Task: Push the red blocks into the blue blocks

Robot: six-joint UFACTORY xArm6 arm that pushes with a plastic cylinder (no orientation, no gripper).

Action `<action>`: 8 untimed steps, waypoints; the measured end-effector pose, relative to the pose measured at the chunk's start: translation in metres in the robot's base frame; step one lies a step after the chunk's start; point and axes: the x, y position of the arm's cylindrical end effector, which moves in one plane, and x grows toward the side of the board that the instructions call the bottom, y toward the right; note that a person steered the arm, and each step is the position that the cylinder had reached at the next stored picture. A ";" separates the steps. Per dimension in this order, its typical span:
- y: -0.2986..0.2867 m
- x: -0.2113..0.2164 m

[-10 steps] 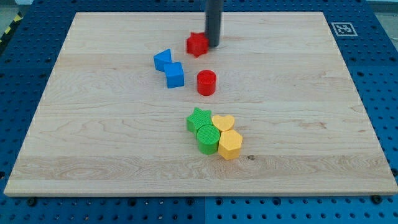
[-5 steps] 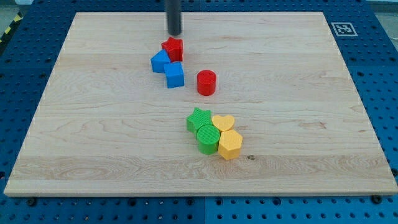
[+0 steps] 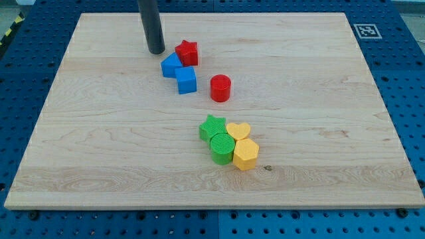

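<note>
A red star block [image 3: 187, 52] rests against the upper right side of a blue block [image 3: 172, 65]. A blue cube [image 3: 186, 79] sits just below, touching that blue block. A red cylinder [image 3: 220, 87] stands apart, to the right of the blue cube. My tip [image 3: 157, 50] is on the board to the left of the red star and above the blue block, touching neither.
A cluster lies lower on the wooden board [image 3: 99, 133]: a green star [image 3: 212, 126], a green cylinder [image 3: 222, 148], a yellow heart [image 3: 238, 130] and a yellow hexagon [image 3: 246, 154]. A marker tag [image 3: 364, 30] is at the top right corner.
The red star was pushed left into the blue block. My tip then moved from the star's right, over its top, to its left.
</note>
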 end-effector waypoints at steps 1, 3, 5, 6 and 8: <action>0.033 -0.004; 0.076 0.008; 0.089 0.030; 0.122 0.004; 0.203 0.114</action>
